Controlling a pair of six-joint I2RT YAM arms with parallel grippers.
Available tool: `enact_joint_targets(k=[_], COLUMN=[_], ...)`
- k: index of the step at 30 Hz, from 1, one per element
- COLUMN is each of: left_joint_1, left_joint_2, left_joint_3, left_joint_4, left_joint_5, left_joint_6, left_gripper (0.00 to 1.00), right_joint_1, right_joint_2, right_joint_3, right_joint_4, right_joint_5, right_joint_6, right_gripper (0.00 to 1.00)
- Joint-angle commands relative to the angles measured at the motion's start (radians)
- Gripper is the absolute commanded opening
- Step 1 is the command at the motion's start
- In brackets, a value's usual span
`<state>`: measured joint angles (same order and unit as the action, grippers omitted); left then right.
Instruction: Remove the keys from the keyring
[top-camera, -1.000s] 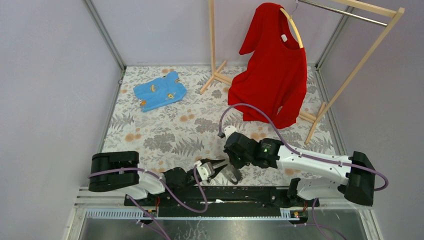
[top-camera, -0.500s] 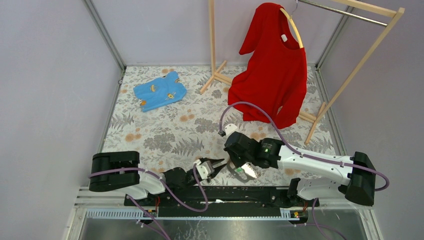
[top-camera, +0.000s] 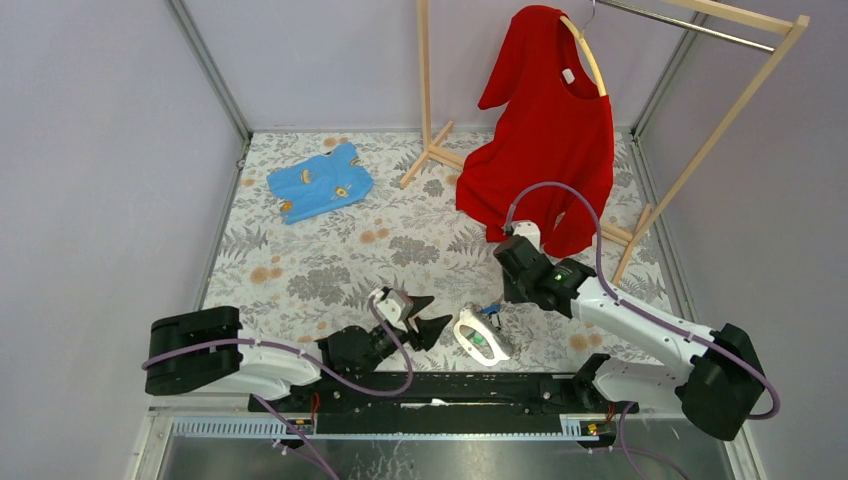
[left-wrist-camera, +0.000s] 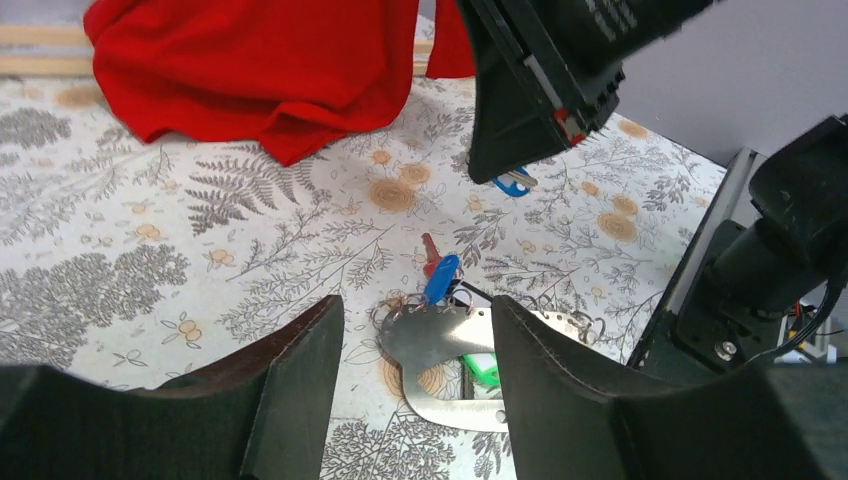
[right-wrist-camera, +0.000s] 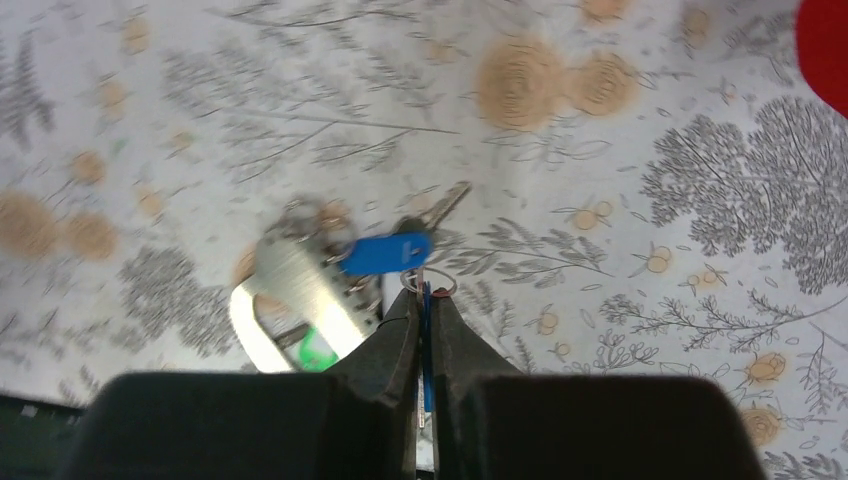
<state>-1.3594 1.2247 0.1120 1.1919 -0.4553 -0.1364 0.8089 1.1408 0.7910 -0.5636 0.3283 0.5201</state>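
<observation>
The keyring is a silvery metal plate (top-camera: 478, 338) with small rings and a green tag (left-wrist-camera: 482, 367), lying on the floral cloth. A blue-headed key (left-wrist-camera: 441, 277) hangs from its rings. My left gripper (left-wrist-camera: 415, 305) is open and empty, its fingers (left-wrist-camera: 300, 390) either side of the plate and just short of it. My right gripper (right-wrist-camera: 425, 300) is shut on a thin blue key (right-wrist-camera: 424, 310) with a small ring, held above the cloth beyond the plate. That key is hidden in the top view (top-camera: 490, 309). A silver key (right-wrist-camera: 447, 205) lies by the plate.
A red shirt (top-camera: 548, 150) hangs on a wooden rack (top-camera: 430, 150) at the back right, its hem on the cloth. A blue garment (top-camera: 320, 182) lies at the back left. The black rail (top-camera: 440, 390) runs along the near edge.
My right gripper has moved forward and to the right with a blue key. My left gripper has opened wider; the plate now lies uncovered.
</observation>
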Motion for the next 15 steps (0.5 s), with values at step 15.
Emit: enact_joint_targets(k=[15], left_joint_1=[0.101], left_joint_2=[-0.160], left_joint_3=[0.172], left_joint_4=[-0.547], left_joint_5=[0.035], left_joint_6=[-0.327], left_gripper=[0.71], right_joint_1=[-0.102], right_joint_2=[-0.111], right_joint_3=[-0.287], right_joint_4=[0.178], right_joint_5=[-0.166], right_joint_6=[0.123], right_gripper=[0.25])
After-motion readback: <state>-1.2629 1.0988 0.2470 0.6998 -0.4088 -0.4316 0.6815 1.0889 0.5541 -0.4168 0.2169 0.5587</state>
